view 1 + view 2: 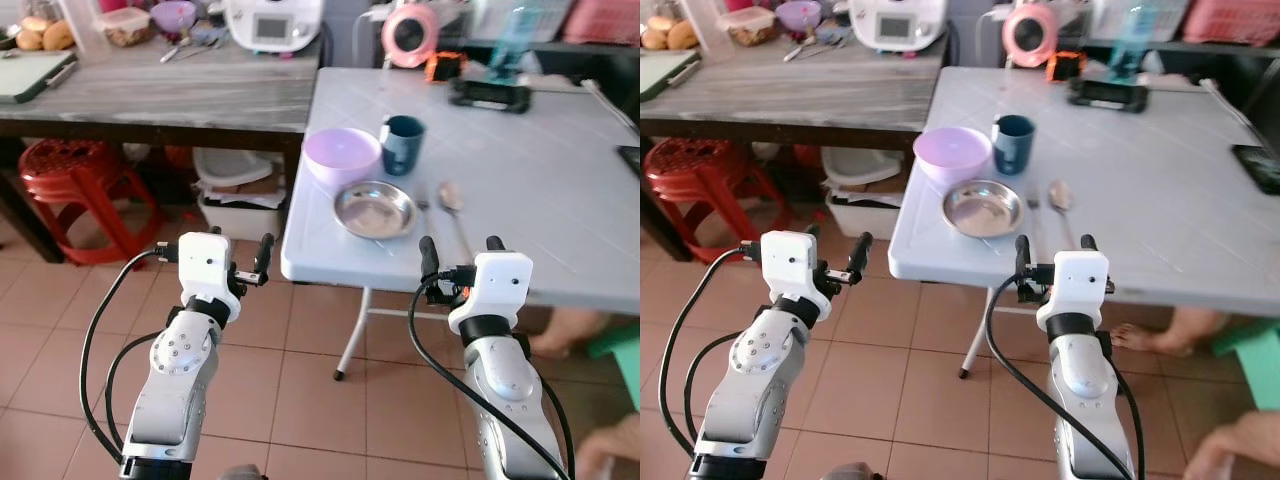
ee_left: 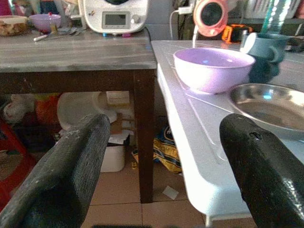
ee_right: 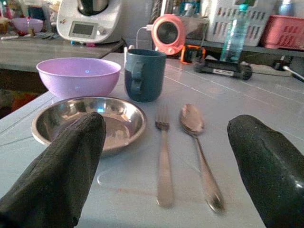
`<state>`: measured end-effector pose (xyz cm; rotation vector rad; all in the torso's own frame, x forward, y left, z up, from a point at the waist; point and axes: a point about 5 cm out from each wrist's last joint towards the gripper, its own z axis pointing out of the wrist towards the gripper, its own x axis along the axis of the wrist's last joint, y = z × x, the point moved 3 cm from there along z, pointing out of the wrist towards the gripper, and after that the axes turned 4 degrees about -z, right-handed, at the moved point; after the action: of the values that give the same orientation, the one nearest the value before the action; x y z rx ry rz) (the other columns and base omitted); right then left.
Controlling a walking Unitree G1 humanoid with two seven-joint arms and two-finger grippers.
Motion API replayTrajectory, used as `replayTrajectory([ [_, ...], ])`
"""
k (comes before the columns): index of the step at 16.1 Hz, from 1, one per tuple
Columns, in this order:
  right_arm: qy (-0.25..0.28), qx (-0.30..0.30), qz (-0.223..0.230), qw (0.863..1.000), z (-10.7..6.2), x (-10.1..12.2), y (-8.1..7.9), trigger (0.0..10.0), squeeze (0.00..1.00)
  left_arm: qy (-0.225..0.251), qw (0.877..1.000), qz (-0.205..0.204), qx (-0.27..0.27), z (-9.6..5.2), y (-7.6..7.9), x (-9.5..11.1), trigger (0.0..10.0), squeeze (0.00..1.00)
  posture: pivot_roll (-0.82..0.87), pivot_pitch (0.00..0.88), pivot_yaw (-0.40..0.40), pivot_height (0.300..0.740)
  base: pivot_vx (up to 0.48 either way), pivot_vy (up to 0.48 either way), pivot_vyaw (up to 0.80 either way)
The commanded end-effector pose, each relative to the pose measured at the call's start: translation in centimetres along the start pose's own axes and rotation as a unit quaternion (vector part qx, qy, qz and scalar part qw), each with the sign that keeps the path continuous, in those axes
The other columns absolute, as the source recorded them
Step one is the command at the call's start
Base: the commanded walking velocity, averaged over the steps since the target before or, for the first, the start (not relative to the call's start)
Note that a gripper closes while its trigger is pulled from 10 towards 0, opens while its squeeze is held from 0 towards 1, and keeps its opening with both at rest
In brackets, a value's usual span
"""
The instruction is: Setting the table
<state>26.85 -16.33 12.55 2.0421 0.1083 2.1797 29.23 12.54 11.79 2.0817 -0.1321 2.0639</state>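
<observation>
Right gripper [image 1: 458, 252] and left gripper [image 1: 245, 258] both spread, grasping nothing — purple bowl [image 1: 341, 156], steel plate [image 1: 375, 209], mug [image 1: 402, 144] all empty

terracotta tile floor [image 1: 300, 390] | grey wooden counter [image 1: 180, 95] | red stool [image 1: 85, 190], possibly plastic
</observation>
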Motion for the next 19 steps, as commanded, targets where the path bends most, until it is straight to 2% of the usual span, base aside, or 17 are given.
replayTrajectory([
  [1, 0.012, 0.003, -0.003, 1.0, 0.0, 0.5, -0.1, 10.0, 0.0, 0.001, 1.0, -0.001, -0.005, 0.1, 0.0, 0.1, 10.0, 0.0, -0.04, 0.0, 0.022, 0.74, 0.319, 0.0, 0.0],
  [4, 0.011, 0.004, -0.004, 1.0, 0.0, 0.5, -0.2, 10.0, 0.0, 0.0, 1.0, 0.0, -0.006, 0.1, 0.1, 0.1, 10.0, 0.0, -0.04, 0.0, 0.021, 0.74, 0.291, 0.0, 0.0],
  [11, 0.011, 0.01, -0.009, 1.0, 0.2, 0.4, -0.2, 10.0, 0.0, -0.005, 1.0, 0.004, 0.002, -0.3, -0.3, -0.1, 10.0, 0.0, -0.03, 0.0, 0.016, 0.74, 0.0, 0.0, 0.0],
  [13, 0.01, 0.007, -0.018, 1.0, 0.4, 0.3, 0.0, 10.0, 0.0, -0.007, 1.0, 0.005, 0.002, -0.6, -0.4, -0.1, 10.0, 0.0, -0.02, 0.0, 0.015, 0.74, 0.0, 0.0, 0.8],
  [17, 0.002, -0.01, -0.008, 1.0, 0.3, 0.0, 0.4, 10.0, 0.0, -0.006, 1.0, 0.012, -0.011, -0.6, 0.0, 0.0, 10.0, 0.0, -0.02, 0.0, 0.026, 0.74, 0.0, 0.0, 0.73],
  [18, -0.002, -0.026, -0.002, 1.0, 0.2, -0.3, 1.1, 10.0, 0.0, -0.007, 1.0, 0.013, -0.015, -0.7, 0.0, 0.0, 10.0, 0.0, -0.02, 0.0, 0.03, 0.74, 0.0, 0.0, 0.0],
  [19, -0.002, -0.026, -0.002, 1.0, 0.2, -0.3, 1.1, 10.0, 0.0, -0.007, 1.0, 0.013, -0.015, -0.7, 0.0, 0.0, 10.0, 0.0, -0.02, 0.0, 0.03, 0.74, 0.0, 0.0, 0.0],
])
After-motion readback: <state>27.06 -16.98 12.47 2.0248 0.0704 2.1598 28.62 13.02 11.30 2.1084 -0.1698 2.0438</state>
